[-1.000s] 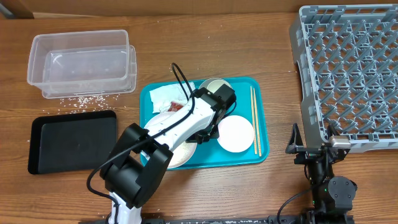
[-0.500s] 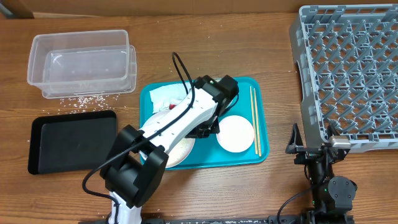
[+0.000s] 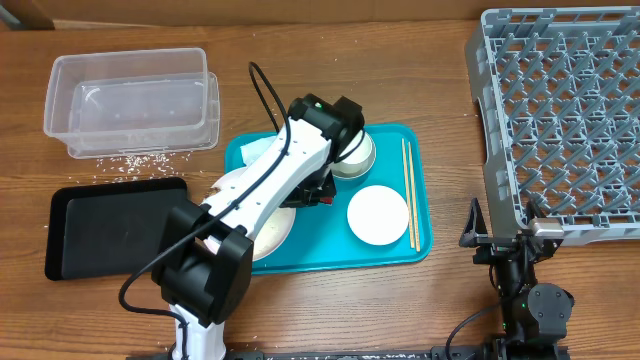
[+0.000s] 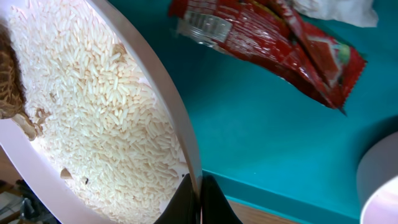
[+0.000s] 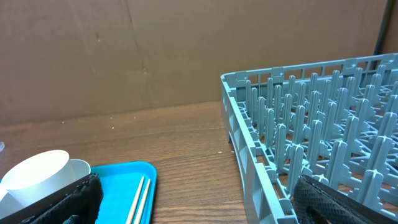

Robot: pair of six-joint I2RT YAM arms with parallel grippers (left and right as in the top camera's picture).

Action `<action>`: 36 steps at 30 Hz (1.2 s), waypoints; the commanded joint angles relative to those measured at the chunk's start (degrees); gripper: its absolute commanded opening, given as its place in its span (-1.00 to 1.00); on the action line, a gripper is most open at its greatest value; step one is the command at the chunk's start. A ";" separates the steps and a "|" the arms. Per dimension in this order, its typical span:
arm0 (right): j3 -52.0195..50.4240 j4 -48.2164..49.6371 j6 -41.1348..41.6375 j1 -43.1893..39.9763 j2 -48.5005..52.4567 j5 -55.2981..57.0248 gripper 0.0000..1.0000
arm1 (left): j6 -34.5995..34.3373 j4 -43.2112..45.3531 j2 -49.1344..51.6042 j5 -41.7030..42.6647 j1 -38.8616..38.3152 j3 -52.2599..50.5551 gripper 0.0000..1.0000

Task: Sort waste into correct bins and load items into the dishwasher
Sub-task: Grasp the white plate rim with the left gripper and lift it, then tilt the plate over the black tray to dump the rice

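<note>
My left gripper (image 4: 200,200) is shut on the rim of the large white plate (image 4: 174,124), which is tilted over the teal tray (image 3: 420,240). The plate holds white rice (image 4: 93,106) and a brown food lump (image 4: 9,87). In the overhead view the gripper (image 3: 311,194) sits at the plate's (image 3: 250,215) right edge. The red wrapper (image 4: 273,43) and white napkin (image 4: 339,9) lie on the tray beyond. The silvery bowl (image 3: 353,156), small white dish (image 3: 378,214) and chopsticks (image 3: 408,190) are on the tray. My right gripper (image 5: 205,208) is open and empty beside the grey dish rack (image 3: 565,120).
The clear tub (image 3: 130,100) stands at the back left with loose rice grains (image 3: 130,161) on the table before it. The black tray (image 3: 115,230) lies at the left front. The rack's edge (image 5: 249,162) is close on the right arm's right.
My left gripper has moved left and back along the teal tray with the plate in it. The silvery bowl is now uncovered. The right arm has not moved.
</note>
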 commanded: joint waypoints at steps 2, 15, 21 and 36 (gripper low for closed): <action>-0.57 0.35 -0.17 -0.15 -0.68 0.52 1.00 | -0.83 -2.38 -0.04 -3.02 2.49 2.80 -0.92; -0.57 0.35 -0.17 -0.15 -0.68 0.52 1.00 | 2.97 -3.80 -6.12 -2.80 19.89 3.04 -0.92; -0.57 0.35 -0.17 -0.15 -0.68 0.52 1.00 | 5.09 -2.80 -7.56 0.17 29.05 3.04 -0.92; -0.57 0.35 -0.17 -0.15 -0.68 0.52 1.00 | 19.10 5.79 -7.54 24.17 48.19 3.02 -0.92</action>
